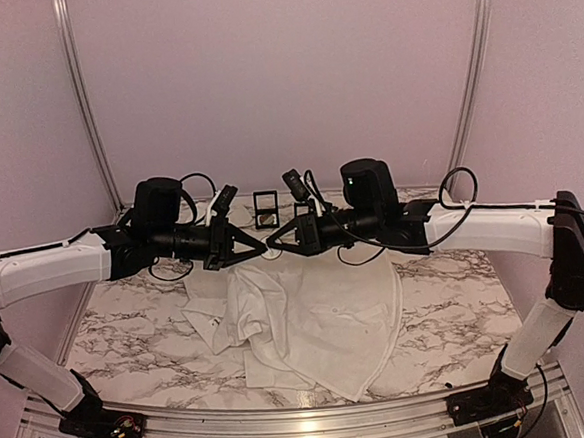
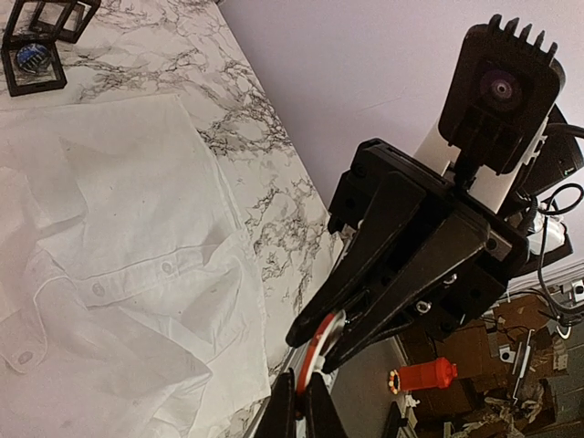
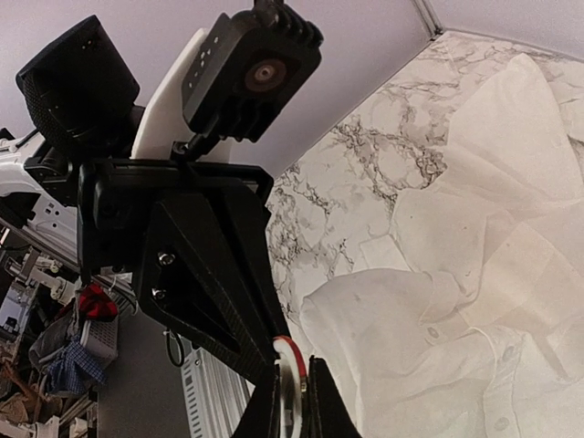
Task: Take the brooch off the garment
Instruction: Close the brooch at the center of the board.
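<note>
Brooch (image 2: 317,349), a small round piece with a red rim, is sitting up in the air where the two claws are meeting, well clear of the garment (image 1: 314,313). The right claw (image 3: 293,374) is pinching it: its fingers are standing only narrowly apart, and the ring's pale edge is showing in the slit between them. The left claw (image 2: 299,391) is pressing in tip to tip from the opposite side with its fingers drawn fully together. Its tips are coming right up against the brooch's rim, though I cannot tell whether they are actually nipping it. Both arms are reaching inward, level, above the middle of the surface (image 1: 139,330). The garment is lying below them, crumpled and partly spread on the marbled surface, with a row of small white buttons showing, and it is touching neither claw. Two small black open-frame boxes (image 1: 266,209) are standing at the far side behind the claws, and one is holding something dark blue.
</note>
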`<state>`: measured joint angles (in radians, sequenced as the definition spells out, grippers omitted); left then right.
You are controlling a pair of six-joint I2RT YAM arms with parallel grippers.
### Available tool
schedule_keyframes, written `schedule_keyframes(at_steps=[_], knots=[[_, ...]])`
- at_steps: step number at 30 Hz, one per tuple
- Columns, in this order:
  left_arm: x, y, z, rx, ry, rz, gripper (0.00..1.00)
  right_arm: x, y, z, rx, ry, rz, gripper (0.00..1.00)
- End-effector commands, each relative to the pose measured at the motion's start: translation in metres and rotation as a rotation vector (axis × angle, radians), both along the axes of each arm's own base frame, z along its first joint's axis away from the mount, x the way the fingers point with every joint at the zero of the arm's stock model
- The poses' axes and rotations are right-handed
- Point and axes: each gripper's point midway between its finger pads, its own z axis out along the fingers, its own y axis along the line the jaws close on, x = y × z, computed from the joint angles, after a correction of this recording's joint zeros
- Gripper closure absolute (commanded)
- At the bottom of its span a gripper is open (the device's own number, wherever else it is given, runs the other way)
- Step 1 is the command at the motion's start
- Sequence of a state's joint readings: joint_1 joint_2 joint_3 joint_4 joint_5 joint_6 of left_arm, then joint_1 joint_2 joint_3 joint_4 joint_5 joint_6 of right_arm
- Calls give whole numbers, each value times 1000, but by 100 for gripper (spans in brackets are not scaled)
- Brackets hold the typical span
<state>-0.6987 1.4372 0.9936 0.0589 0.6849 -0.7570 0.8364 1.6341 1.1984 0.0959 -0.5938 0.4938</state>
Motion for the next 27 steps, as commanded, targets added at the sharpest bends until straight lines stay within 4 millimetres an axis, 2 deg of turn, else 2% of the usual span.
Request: schedule_keyframes(at_steps=[1,10,17,27], knots=[[-2,-8,43,-118,-90,-2,100,-21,21,-3,-19,-32,68,92],[1,-7,41,-109,-90,-1,100,-25,21,-2,-18,-29,85,92],[6,-6,26,-38,-110,9,100,-28,23,9,10,-28,103,88],[3,0,16,24,-187,-14,100,-15,10,17,28,-6,44,86]])
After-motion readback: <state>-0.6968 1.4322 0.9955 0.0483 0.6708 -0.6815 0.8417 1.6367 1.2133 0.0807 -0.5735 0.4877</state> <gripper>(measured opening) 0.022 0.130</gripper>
